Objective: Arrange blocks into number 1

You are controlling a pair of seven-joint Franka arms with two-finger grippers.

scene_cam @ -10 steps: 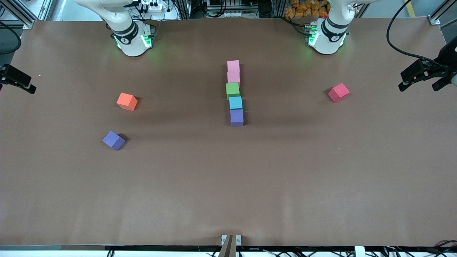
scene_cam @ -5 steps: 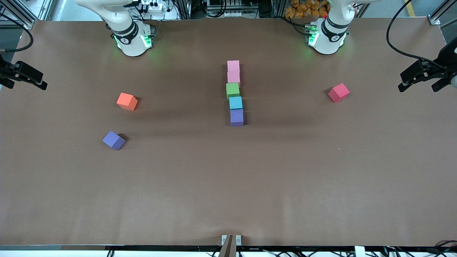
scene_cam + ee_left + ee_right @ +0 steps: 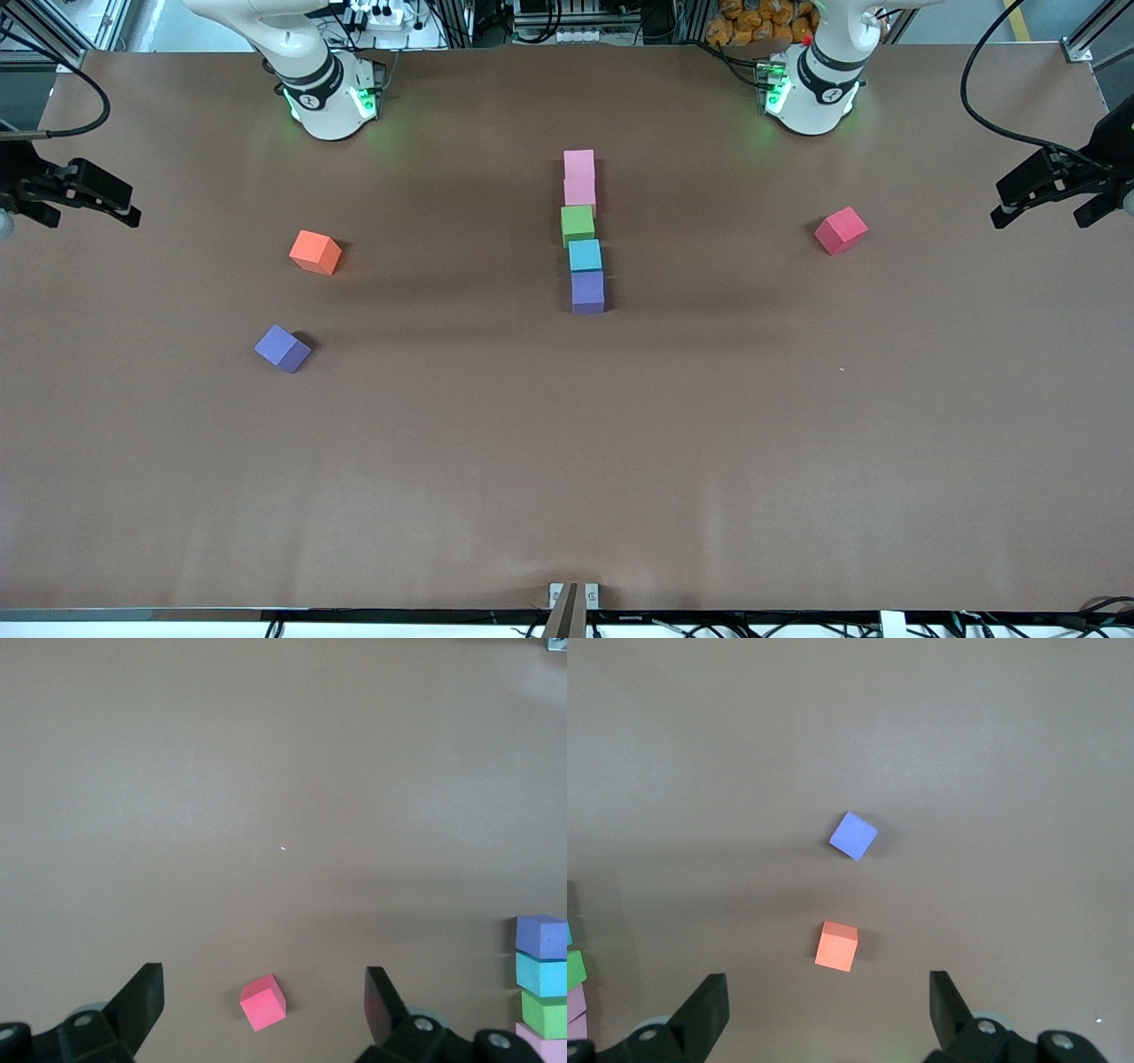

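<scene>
Five blocks form a straight line mid-table: two pink (image 3: 579, 177), green (image 3: 578, 225), light blue (image 3: 585, 255) and purple (image 3: 587, 291), the purple one nearest the front camera. An orange block (image 3: 314, 252) and another purple block (image 3: 283, 347) lie loose toward the right arm's end. A red block (image 3: 840, 230) lies alone toward the left arm's end. My right gripper (image 3: 124, 202) hangs open and empty over the table's edge at its own end. The left gripper (image 3: 1001, 206) hangs open and empty over its end. The left wrist view shows the red block (image 3: 263, 1003) below the open jaws.
The brown table (image 3: 567, 461) carries only these blocks. Both arm bases (image 3: 328, 97) stand along its edge farthest from the front camera. In the right wrist view the orange block (image 3: 836, 945) and the loose purple block (image 3: 854, 835) lie on bare table.
My right gripper has moved in from the table's end toward the orange block. The left gripper and all blocks have stayed where they were.
</scene>
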